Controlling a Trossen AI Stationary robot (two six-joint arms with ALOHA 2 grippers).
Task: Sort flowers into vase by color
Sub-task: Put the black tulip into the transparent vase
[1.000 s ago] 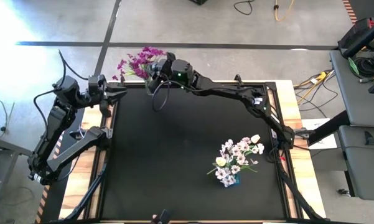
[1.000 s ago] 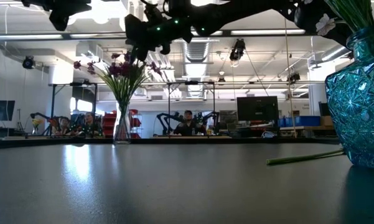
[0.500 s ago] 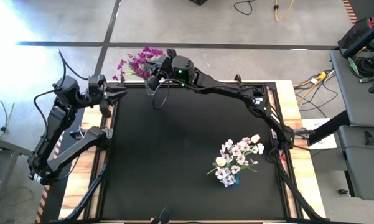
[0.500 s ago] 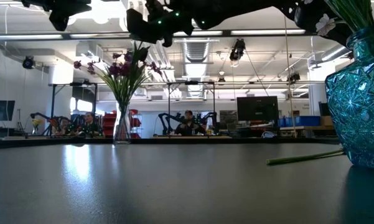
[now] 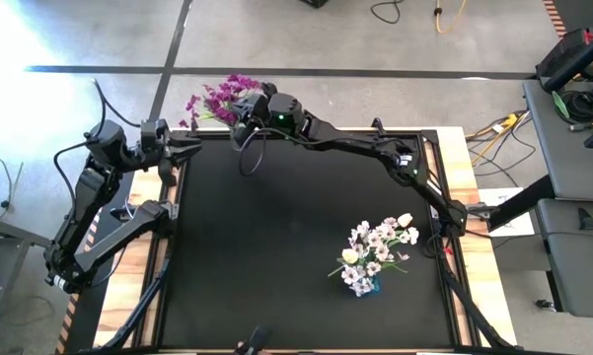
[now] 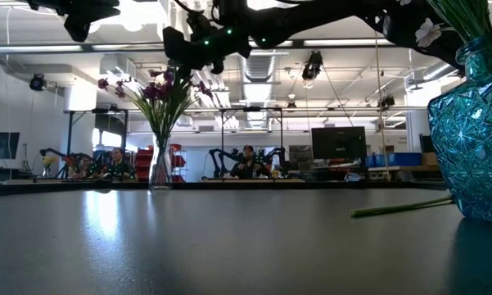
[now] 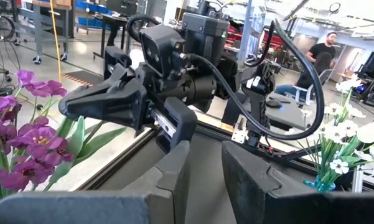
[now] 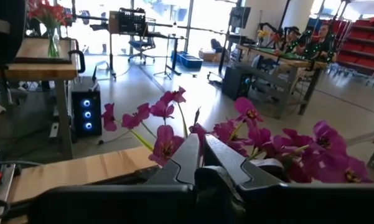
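Note:
Magenta-purple flowers (image 5: pixel 217 99) stand in a clear glass vase (image 6: pixel 160 168) at the table's far left corner. My right gripper (image 5: pixel 245 110) hangs just over them, its shut fingers among the blossoms (image 8: pixel 255 134). White and cream flowers (image 5: pixel 380 242) stand in a blue glass vase (image 6: pixel 475 139) near the right edge. A loose green stem (image 6: pixel 401 208) lies on the table beside that vase. My left gripper (image 5: pixel 189 150) waits open at the far left edge, pointing at the right gripper and touching nothing. My right gripper is shut among the purple flowers' tops, held nearly level and pointing toward the table's far left. A thin stem (image 8: pixel 185 124) runs down to the fingertips (image 8: pixel 196 140). The fingers hide the place of contact. The flowers stay upright in the vase.
The black mat (image 5: pixel 276 247) lies bare between the two vases. A metal frame (image 5: pixel 306 133) borders the mat, with wooden table edges outside it. People and other robot stations show far behind the table in the low view.
My right gripper rose a little above the purple flowers, then came down again to about where it was. One tall stem in the bunch stood higher while the gripper was up and sits lower now. My left arm kept still.

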